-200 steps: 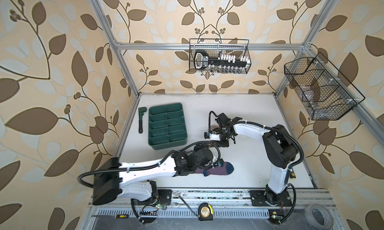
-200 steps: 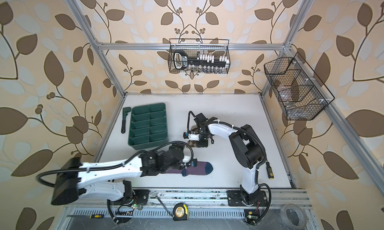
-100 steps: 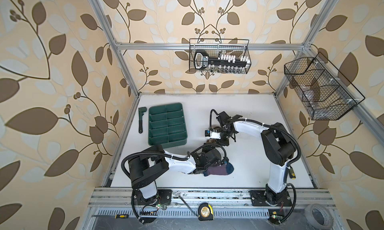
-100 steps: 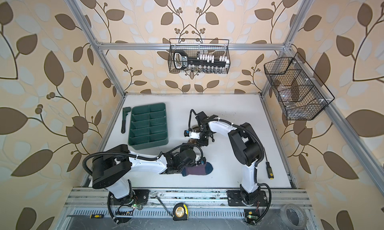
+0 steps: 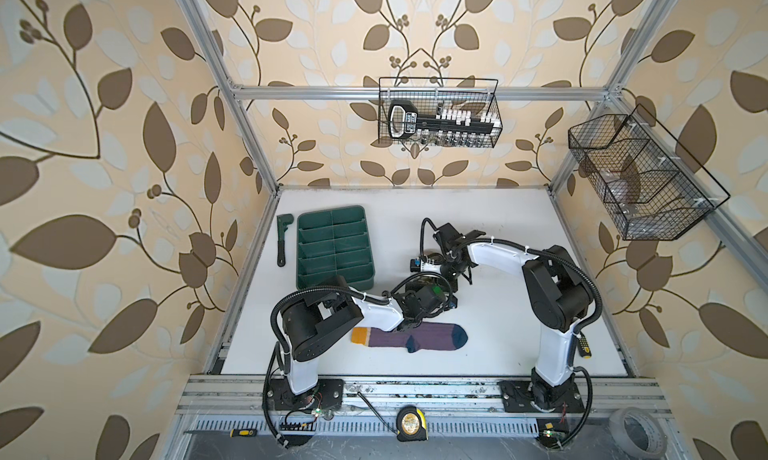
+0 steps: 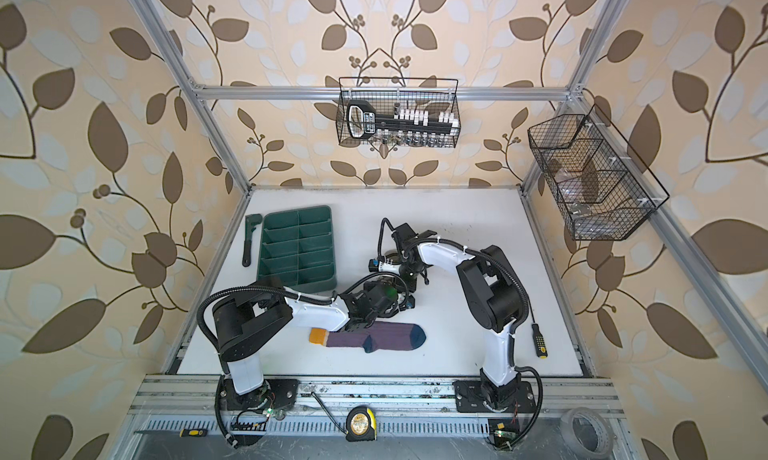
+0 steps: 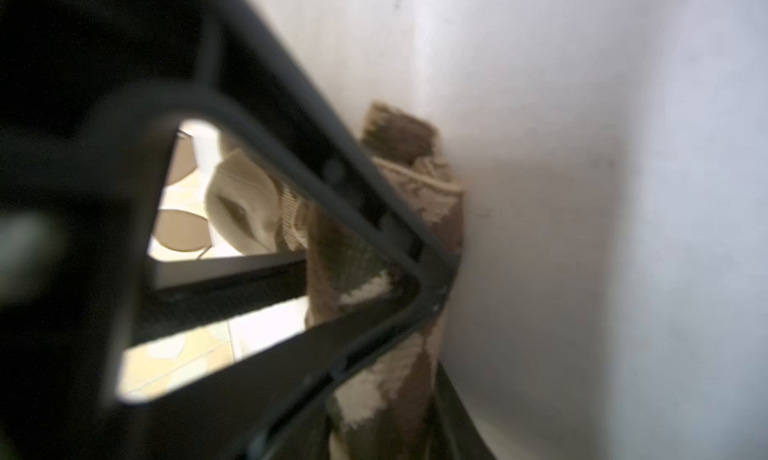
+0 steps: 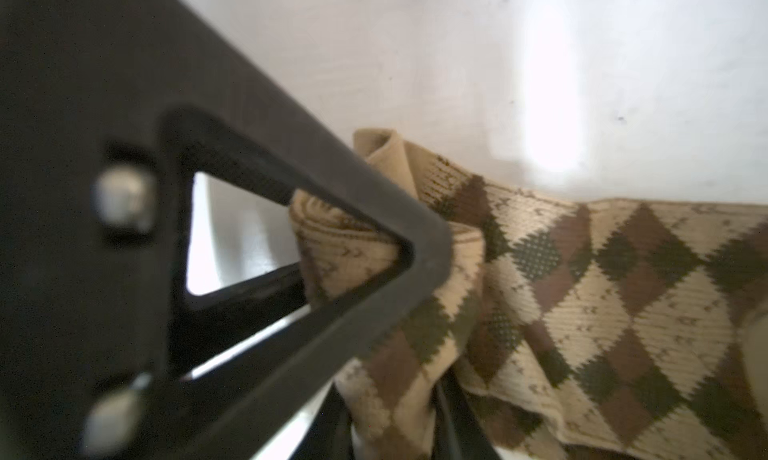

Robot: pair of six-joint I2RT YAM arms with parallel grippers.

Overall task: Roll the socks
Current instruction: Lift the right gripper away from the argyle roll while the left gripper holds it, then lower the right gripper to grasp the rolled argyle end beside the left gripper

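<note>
Left gripper (image 7: 419, 345) pinches argyle sock (image 8: 623, 291); right gripper (image 8: 440, 325) straddles it (grip: cannot tell). Purple sock (image 5: 411, 336) near tabletop's (image 5: 519, 341) front edge.

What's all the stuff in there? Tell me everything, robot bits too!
purple sock: 1, purple with yellow cuff, flat on the table, near its front.
argyle sock: 1, beige with brown diamonds, mid-table.
tray: 1, green, left side.
wrench: 1, dark green, beside tray.
back basket: 1, black, back wall.
side basket: 1, black, right wall.
front screwdriver: 1, black-yellow, front ledge.
side screwdriver: 1, black-yellow, table's right edge.
tape measure: 1, yellow-black, front ledge.
tape roll: 1, grey, front right.
arms: 2, white-black, front rail.
left claw: 1, black, gripping argyle sock.
right claw: 1, black, around same sock.
</note>
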